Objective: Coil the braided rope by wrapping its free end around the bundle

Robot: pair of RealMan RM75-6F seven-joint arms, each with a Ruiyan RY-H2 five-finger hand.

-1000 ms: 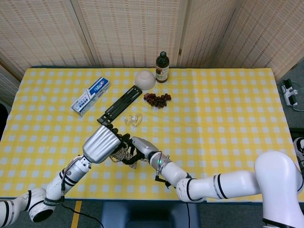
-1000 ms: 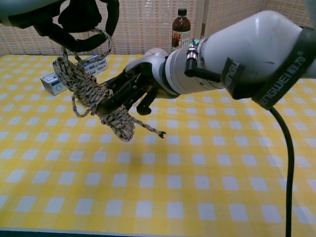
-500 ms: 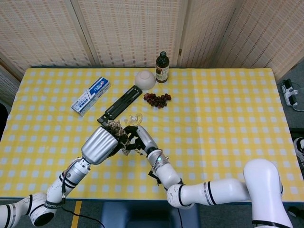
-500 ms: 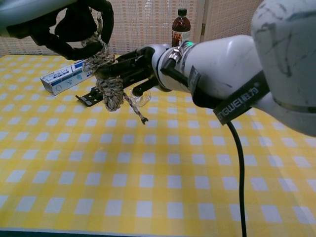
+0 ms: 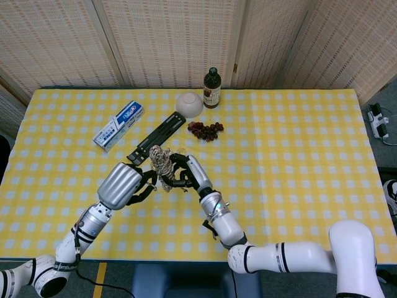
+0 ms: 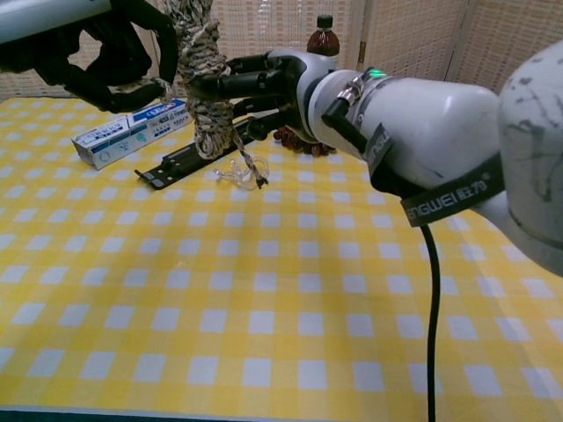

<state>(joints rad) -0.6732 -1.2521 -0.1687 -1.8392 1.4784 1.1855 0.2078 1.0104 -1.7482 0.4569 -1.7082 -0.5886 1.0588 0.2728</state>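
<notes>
I have the braided rope (image 6: 204, 75) bundled and lifted clear of the desk (image 6: 264, 316), standing nearly upright between my two hands. My right hand (image 6: 264, 83) reaches in with its dark fingers (image 6: 224, 85) wrapped around the middle of the bundle, grasping it so the coils stay packed together. My left hand (image 6: 106, 53) sits just beside the bundle on the opposite side, its fingers (image 6: 141, 44) curled near the upper part of the rope; a strand seems to run across them, but I cannot tell whether they truly pinch it or merely touch it. In the head view the rope (image 5: 162, 164) sits directly between the left hand (image 5: 124, 185) and the right hand (image 5: 186, 175), both crowding it closely.

A short frayed tail hangs below my right fingers, dangling free above the desk. I judge the strand at my left fingers to be the end I must wind around the bundle; holding the bundle upright and aloft leaves room for that end to travel around it without dragging on the cloth.

Beyond the fingers on the desk lie a black folding tool (image 5: 155, 136), a toothpaste box (image 5: 119, 124), a clear plastic piece (image 6: 230, 176), a white bowl (image 5: 189, 103), a dark bottle (image 5: 211, 87) and a cluster of dark grapes (image 5: 205, 129), all well apart from the rope.
</notes>
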